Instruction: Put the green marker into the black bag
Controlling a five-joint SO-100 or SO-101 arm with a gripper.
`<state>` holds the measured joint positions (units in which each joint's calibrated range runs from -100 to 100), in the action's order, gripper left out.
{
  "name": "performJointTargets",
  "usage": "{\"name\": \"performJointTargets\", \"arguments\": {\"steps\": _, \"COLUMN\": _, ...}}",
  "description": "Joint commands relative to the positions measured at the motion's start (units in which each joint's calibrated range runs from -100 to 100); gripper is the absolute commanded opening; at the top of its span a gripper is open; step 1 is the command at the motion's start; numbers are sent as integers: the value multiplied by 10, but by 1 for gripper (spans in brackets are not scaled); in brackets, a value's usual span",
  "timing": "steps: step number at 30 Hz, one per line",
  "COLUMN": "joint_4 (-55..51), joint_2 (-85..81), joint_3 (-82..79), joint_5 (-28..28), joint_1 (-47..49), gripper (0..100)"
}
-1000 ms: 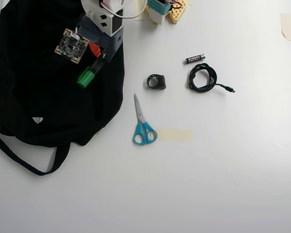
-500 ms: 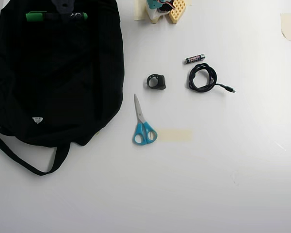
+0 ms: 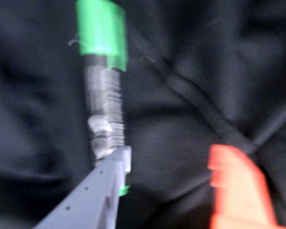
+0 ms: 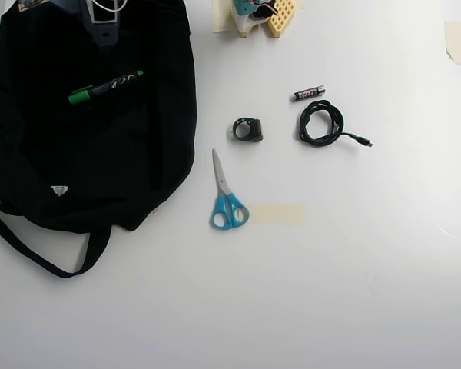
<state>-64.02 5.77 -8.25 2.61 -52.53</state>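
While the gripper [image 3: 169,164] gapes open, green marker [image 3: 104,81] beside its grey finger (blurred), lying on black bag [image 4: 146,146].

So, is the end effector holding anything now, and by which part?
Nothing is held. The end effector is open; the green marker lies beside its grey finger on the black bag.

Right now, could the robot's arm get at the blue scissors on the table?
Can't be told for sure. The gripper is over the black bag, open, with the green marker lying on the bag. The scissors lie uncovered on the table right of the bag in the overhead view; whether the arm stretches that far is unclear.
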Motion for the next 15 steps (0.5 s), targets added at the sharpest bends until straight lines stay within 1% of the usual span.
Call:
{"name": "performJointTargets", "arguments": {"steps": 1, "joint_4": -120, "joint_2": -20, "joint_3": 154, "joint_5": 4, "joint_1": 75, "gripper": 2}}
{"name": "performJointTargets", "arguments": {"steps": 2, "joint_4": -133, "joint_2": -20, "joint_3": 177, "joint_5": 3, "joint_1": 110, "gripper": 2}}
{"name": "performJointTargets", "arguments": {"steps": 4, "joint_4": -155, "joint_2": -20, "joint_3": 251, "joint_5": 3, "joint_1": 230, "gripper": 2}}
{"name": "performJointTargets", "arguments": {"steps": 6, "joint_4": -156, "joint_2": -21, "joint_3": 287, "joint_5": 7, "joint_1": 321, "gripper": 2}}
{"name": "performJointTargets", "arguments": {"steps": 7, "joint_4": -163, "joint_2": -49, "joint_3": 283, "joint_5": 31, "joint_1": 361, "gripper": 2}}
{"name": "performJointTargets", "arguments": {"steps": 8, "joint_4": -177, "joint_2": -67, "joint_3": 282, "joint_5": 34, "joint_1": 394, "gripper": 2}}
{"name": "performJointTargets", "arguments": {"steps": 11, "joint_4": -282, "joint_2": -117, "joint_3": 282, "joint_5": 37, "joint_1": 452, "gripper": 2}}
{"name": "performJointTargets", "arguments": {"steps": 15, "joint_4": -332, "joint_2": -146, "joint_3": 281, "joint_5": 32, "joint_1": 483, "gripper": 2}}
